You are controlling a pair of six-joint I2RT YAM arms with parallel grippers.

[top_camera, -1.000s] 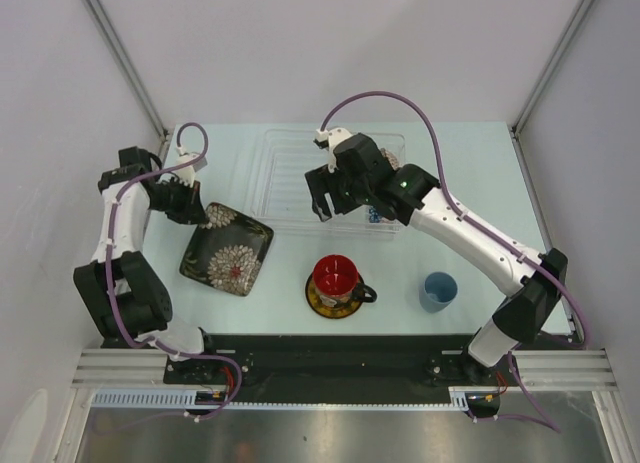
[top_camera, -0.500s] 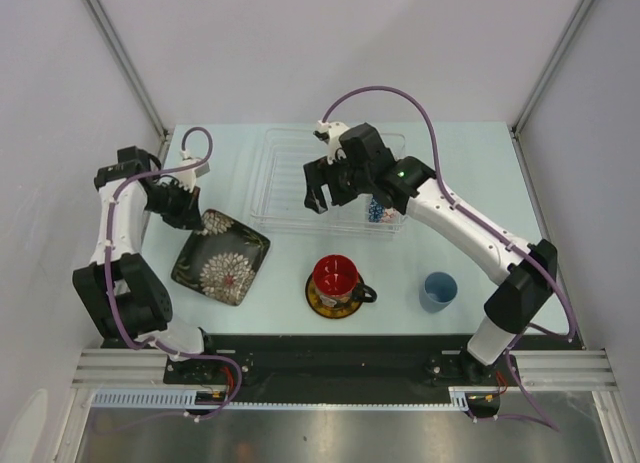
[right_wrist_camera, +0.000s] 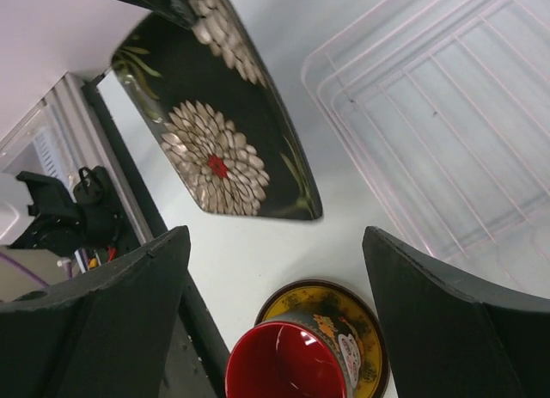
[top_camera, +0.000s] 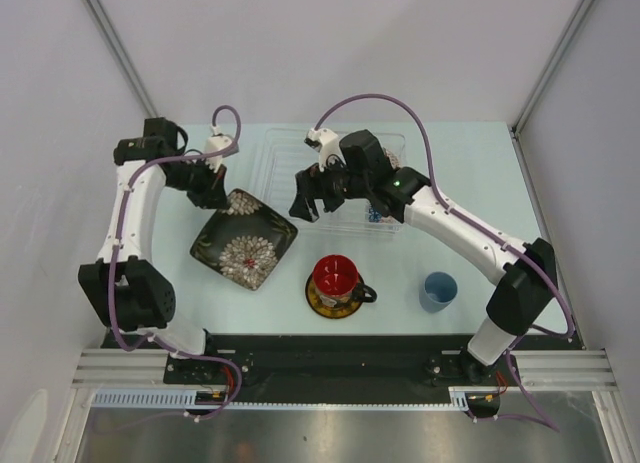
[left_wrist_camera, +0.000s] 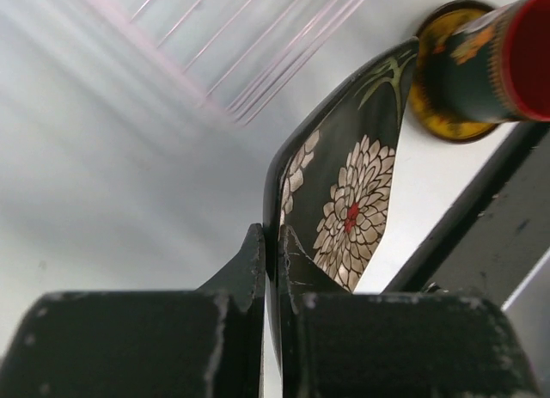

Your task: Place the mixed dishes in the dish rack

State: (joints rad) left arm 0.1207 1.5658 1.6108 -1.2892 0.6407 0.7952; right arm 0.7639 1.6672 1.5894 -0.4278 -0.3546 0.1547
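My left gripper (top_camera: 212, 191) is shut on the rim of the black square floral plate (top_camera: 245, 240), which it holds tilted just left of the clear dish rack (top_camera: 285, 148). In the left wrist view the plate (left_wrist_camera: 344, 200) runs out from between the closed left gripper (left_wrist_camera: 271, 243). My right gripper (top_camera: 305, 198) hovers open over the rack's front left corner, with nothing between its fingers. The right wrist view has the plate (right_wrist_camera: 215, 149), the rack (right_wrist_camera: 447, 114) and the red-inside cup (right_wrist_camera: 284, 364) below the right gripper (right_wrist_camera: 275, 243). The cup (top_camera: 336, 275) stands on the yellow-brown saucer (top_camera: 322, 303). The right arm hides most of the rack's right half.
A light blue cup (top_camera: 438, 290) stands at the front right. A bit of blue patterned dish (top_camera: 374, 215) peeks out under the right arm at the rack's front wall. The black base rail (top_camera: 320, 348) runs along the near edge.
My left arm has carried the plate rightward and farther back, toward the rack. The right gripper has shifted left over the rack's corner, its jaws spreading a little wider.
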